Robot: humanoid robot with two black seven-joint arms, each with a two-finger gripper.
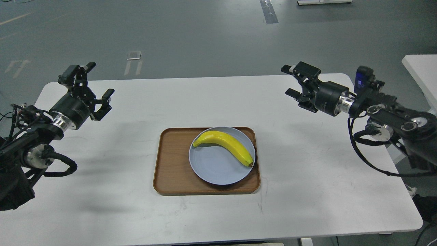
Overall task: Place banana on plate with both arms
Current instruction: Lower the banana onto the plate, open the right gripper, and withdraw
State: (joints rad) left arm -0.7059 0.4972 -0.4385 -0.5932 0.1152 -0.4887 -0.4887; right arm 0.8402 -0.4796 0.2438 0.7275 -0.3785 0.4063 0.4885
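Note:
The yellow banana (225, 144) lies on the pale blue-grey plate (213, 167), curving from upper left to lower right. The plate sits on the right side of a brown wooden tray (170, 164). My right gripper (290, 80) is open and empty, raised above the table at the right, well away from the plate. My left gripper (99, 80) is open and empty, raised above the table's left side.
The white table (307, 191) carries the tray at its middle. A second white table (421, 66) stands at the far right edge. Grey floor lies beyond the table's far edge.

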